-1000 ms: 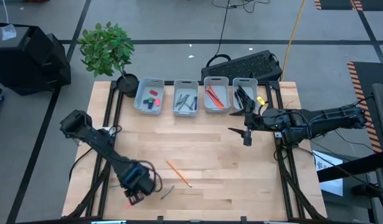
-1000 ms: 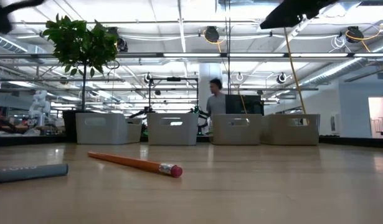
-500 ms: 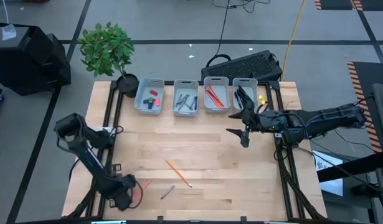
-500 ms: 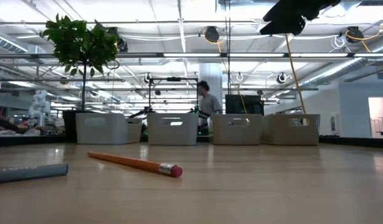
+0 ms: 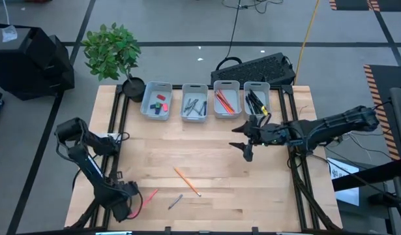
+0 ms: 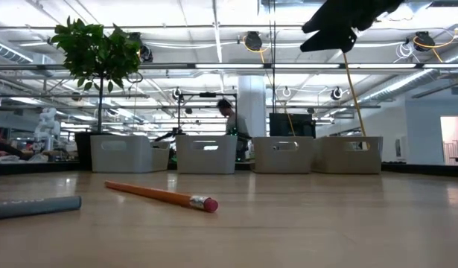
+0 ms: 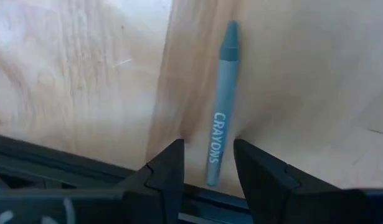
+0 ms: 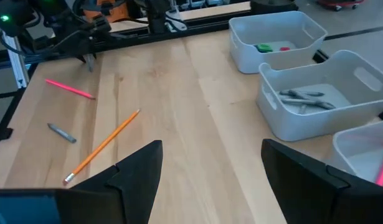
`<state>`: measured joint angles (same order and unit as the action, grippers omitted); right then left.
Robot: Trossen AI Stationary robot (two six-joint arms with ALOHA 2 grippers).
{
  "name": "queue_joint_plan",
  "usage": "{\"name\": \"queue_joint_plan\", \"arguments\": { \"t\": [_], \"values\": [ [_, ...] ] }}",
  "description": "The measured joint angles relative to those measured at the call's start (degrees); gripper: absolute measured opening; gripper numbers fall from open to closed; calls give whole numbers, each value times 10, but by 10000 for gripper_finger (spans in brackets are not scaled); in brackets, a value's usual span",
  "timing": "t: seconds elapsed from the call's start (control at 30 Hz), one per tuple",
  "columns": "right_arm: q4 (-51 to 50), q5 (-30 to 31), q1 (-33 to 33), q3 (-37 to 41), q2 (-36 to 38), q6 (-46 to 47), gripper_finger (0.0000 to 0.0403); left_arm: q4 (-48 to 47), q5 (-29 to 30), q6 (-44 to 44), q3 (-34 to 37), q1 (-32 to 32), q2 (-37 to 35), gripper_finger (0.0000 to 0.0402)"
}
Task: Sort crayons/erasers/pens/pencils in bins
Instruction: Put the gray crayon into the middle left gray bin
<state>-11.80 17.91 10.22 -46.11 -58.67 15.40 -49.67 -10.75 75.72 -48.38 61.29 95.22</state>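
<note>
The left tool (image 7: pixel 207 171) is hanging open and empty at the near left corner of the bench (image 5: pixel 220 140), just above a grey crayon (image 7: pixel 220 137). The right tool (image 5: pixel 244 147) is hovering open and empty right of centre. The erasers (image 5: pixel 160 102) are lying in the leftmost of the bins (image 5: pixel 156 100) at the far edge.

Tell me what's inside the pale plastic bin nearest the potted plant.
The leftmost pale grey-white bin holds small erasers: red, green and a dark one. Anything beneath them is hidden.
</note>
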Motion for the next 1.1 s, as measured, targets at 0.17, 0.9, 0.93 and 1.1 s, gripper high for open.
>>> {"name": "queue_joint_plan", "arguments": {
  "t": [0.17, 0.9, 0.93, 1.1],
  "values": [
    [37, -1, 12, 0, -32, 0, 265, 12, 28, -42, 5, 0, 0, 131],
    [51, -20, 42, 0, -44, -12, 265, 30, 96, -38, 4, -100, -50, 36],
    [51, -22, 42, 0, -44, -13, 265, 30, 98, -39, 4, -112, -57, 31],
    [51, -32, 42, 0, -40, -15, 265, 28, 133, -73, -12, -194, -70, 22]
  ]
}}
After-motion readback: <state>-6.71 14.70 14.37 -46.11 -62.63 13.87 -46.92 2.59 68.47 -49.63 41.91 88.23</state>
